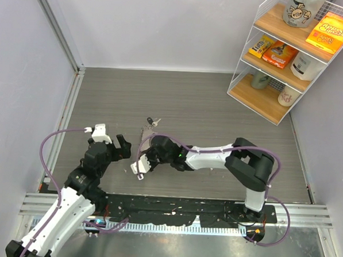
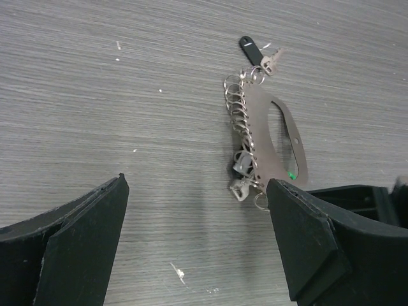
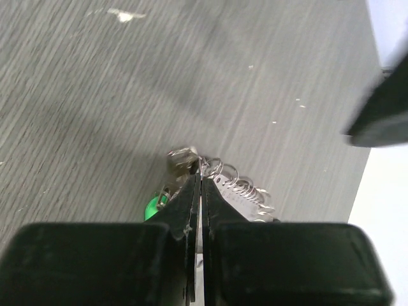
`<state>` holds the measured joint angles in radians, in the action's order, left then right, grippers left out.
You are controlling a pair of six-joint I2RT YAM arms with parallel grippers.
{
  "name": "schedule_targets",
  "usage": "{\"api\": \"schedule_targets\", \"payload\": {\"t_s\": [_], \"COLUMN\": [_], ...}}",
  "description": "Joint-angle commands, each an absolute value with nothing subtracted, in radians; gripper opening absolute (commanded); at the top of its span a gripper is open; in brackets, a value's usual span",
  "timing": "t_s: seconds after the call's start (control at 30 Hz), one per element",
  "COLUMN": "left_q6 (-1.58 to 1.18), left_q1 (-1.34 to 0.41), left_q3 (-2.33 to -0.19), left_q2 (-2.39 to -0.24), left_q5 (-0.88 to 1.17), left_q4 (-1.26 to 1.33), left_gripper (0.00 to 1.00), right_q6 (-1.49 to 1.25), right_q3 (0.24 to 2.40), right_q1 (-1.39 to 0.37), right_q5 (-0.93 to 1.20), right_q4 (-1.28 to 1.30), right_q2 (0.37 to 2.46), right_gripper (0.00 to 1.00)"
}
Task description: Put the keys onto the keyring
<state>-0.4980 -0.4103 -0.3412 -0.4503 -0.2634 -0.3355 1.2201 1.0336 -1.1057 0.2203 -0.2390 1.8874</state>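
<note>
Grey wood-grain table [image 1: 218, 108] filled the view, with a wire shelf [image 1: 290, 54] at the upper right. Near the middle of the overhead frame, your right gripper [image 1: 147, 149] was clamped tight on the keyring [image 2: 268, 146], holding its flat plate tilted up on edge. The green piece [image 3: 152, 208] showed just beside the fingers. Your left gripper [image 2: 197, 185] stood wide apart just left of the keyring. Two keys [image 2: 262, 57] lay at the ring's upper end, and others hung lower among its small rings.
</note>
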Motion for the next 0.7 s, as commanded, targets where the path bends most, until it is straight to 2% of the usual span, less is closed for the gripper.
{"api": "schedule_targets", "payload": {"t_s": [0.0,0.23,0.67], "left_q6": [-0.499,-0.485,-0.515], "left_q1": [-0.405,-0.405,-0.406], "left_q3": [-0.324,-0.285,-0.281], "left_q2": [-0.411,-0.330,-0.282], "left_q5": [-0.195,-0.097,0.247], "left_q4": [-0.249,-0.192,-0.028], "left_gripper": [0.97,0.93,0.89], "right_q6": [1.062,0.879,0.603], "right_q3": [1.008,0.885,0.756], "right_q1": [-1.104,-1.104,-1.121], "right_q5": [0.250,0.268,0.226], "right_q4": [-0.321,-0.417,-0.318], "right_q2": [1.753,1.591,1.205], "right_gripper": [0.05,0.05,0.06]}}
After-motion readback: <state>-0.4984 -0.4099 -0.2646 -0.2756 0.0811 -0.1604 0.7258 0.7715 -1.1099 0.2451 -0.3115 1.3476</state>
